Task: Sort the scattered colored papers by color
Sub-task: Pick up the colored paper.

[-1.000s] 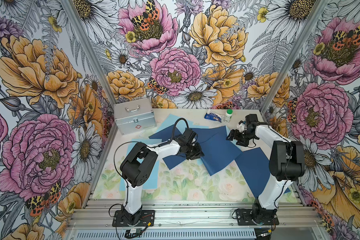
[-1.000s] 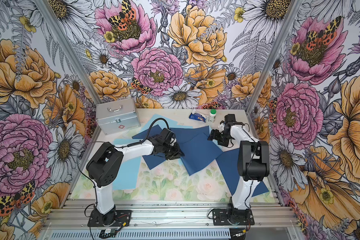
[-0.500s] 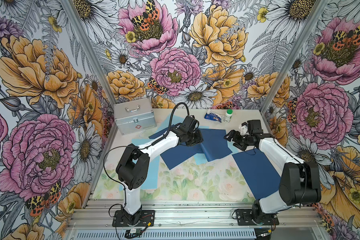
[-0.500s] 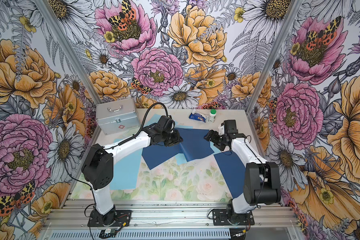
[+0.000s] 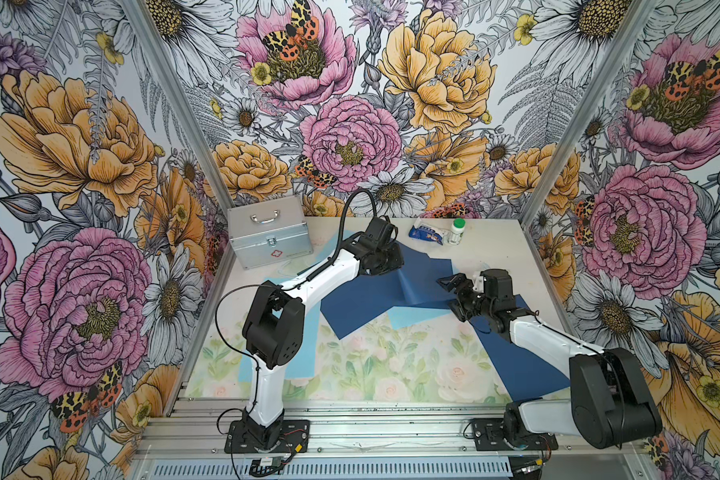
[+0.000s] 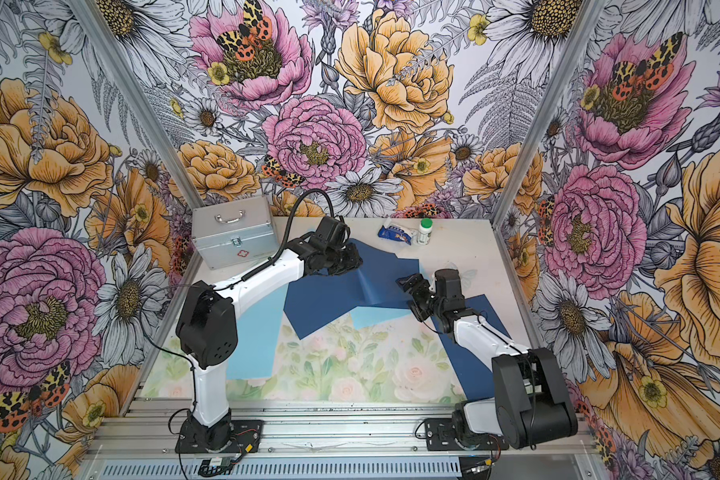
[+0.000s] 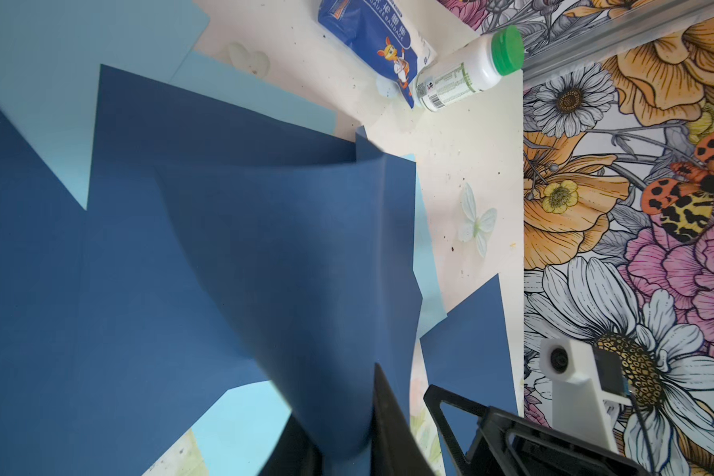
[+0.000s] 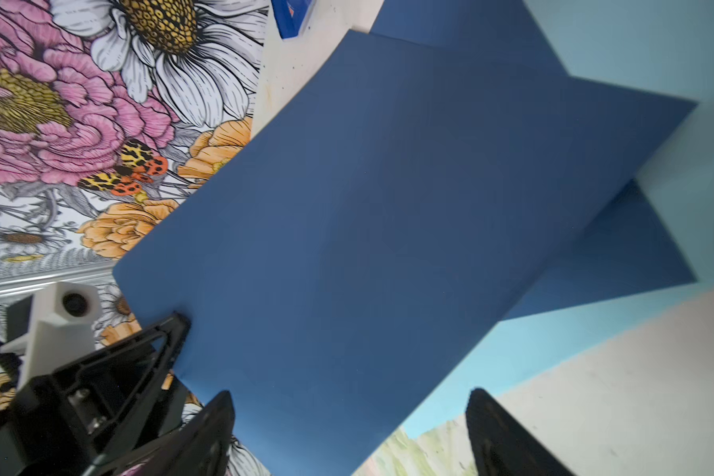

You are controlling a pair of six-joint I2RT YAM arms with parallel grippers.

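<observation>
Left jaws: my left gripper is pinched nearly closed on a navy sheet; the wrist view shows the paper running down between the two dark fingers.

Right jaws: my right gripper stands wide apart and holds nothing, with the edge of a navy sheet lying between its fingers.

Held paper: from my left jaws the navy sheet rises into a ridge, then drapes away toward the right gripper, as both top views show.

Beneath the jaws: light blue sheets peek out under the navy layers; another navy sheet lies flat under my right forearm, and a light blue one lies by my left arm.

Beyond the jaws: a printed packet and a white bottle sit past the left gripper, just off the paper's far corner; a silver case stands to its outer side.

Risk, as I judge it: a one-edge pinch on thin paper may crease or tear it if I pull fast.

Second risk: overlapping navy layers could cling and drag a light blue sheet along, mixing the piles.

Third risk: a wide sweep of the trailing corner might knock the bottle over.
</observation>
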